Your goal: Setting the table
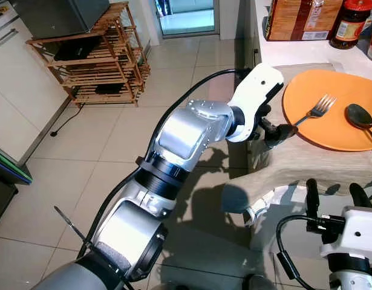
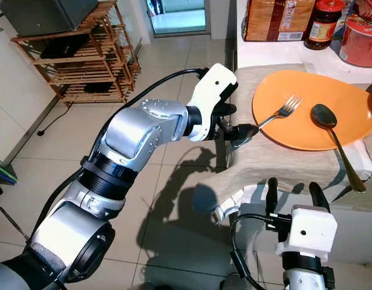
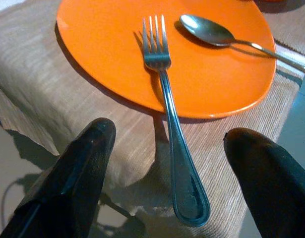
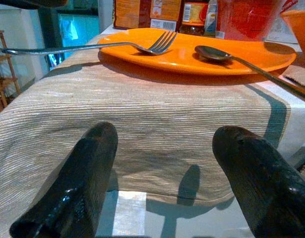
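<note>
We see the fork (image 3: 167, 119) with tines on the orange plate (image 3: 107, 44), handle end between our left gripper (image 3: 167, 188) fingers. They're spread wide, not touching it.

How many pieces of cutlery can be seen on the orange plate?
2. The fork lies with its tines on the orange plate, handle toward the left gripper. The spoon lies to its right.

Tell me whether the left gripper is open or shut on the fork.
Open. In the left wrist view the left gripper has its two fingers spread wide, the fork handle lying ungrasped between them.
</note>
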`<state>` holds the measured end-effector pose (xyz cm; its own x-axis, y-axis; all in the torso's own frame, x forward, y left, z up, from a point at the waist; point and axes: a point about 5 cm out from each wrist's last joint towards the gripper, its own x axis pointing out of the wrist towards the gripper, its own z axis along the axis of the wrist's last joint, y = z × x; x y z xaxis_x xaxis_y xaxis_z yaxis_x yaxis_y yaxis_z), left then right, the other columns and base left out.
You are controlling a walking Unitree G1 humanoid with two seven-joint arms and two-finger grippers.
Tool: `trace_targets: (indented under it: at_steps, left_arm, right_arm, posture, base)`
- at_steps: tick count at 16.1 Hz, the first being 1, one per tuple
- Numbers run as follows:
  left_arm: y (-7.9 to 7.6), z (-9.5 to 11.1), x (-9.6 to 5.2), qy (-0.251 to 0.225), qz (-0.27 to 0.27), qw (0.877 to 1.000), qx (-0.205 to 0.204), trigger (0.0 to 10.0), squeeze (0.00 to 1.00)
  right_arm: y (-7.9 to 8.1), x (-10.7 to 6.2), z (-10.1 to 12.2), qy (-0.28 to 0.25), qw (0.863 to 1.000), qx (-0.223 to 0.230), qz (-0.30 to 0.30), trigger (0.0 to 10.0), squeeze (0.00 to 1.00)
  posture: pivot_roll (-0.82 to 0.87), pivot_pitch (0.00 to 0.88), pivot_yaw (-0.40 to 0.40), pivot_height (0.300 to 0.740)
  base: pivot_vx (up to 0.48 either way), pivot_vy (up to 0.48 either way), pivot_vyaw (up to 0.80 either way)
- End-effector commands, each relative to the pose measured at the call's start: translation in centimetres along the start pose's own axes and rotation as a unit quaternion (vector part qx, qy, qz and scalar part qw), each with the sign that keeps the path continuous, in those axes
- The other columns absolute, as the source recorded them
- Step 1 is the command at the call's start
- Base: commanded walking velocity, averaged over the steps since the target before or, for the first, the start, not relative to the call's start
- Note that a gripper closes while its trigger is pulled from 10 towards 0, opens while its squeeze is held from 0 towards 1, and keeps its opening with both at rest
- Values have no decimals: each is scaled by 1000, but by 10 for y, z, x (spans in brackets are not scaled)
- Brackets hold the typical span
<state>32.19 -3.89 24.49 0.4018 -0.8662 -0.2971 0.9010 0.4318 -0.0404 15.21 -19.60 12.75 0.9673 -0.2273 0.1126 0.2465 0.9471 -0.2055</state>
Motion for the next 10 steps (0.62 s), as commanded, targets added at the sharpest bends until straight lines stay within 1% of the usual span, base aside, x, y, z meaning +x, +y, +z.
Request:
trace_targets:
  at_steps: [1,4,9,10]
  left_arm:
    - [0,-5,1,8,2,1000,-4,10000,0]
    - [-7,-8,5,14,-9,1000,-14,10000,0]
    - [-20,-3,10,5,-32,999,-30,10000,0]
    - [-22,-7,12,7,-31,999,-31,10000,0]
  right_arm:
    - [1,-1,-3,6,1000,5,2,10000,0]
    - [0,-3,-5,10,1000,3,0,10000,0]
    - [-2,-7,-6,14,1000,-1,-1,10000,0]
    - [-1,-7,-7,14,1000,-1,0,10000,0]
  posture:
    - [-148,92,151,740]
    - [-163,107,154,740]
    - [-172,120,153,740]
    - [-172,120,153,740]
  base:
    - [0,0,0]
    - [0,0,0]
    - [0,0,0]
    - [0,0,0]
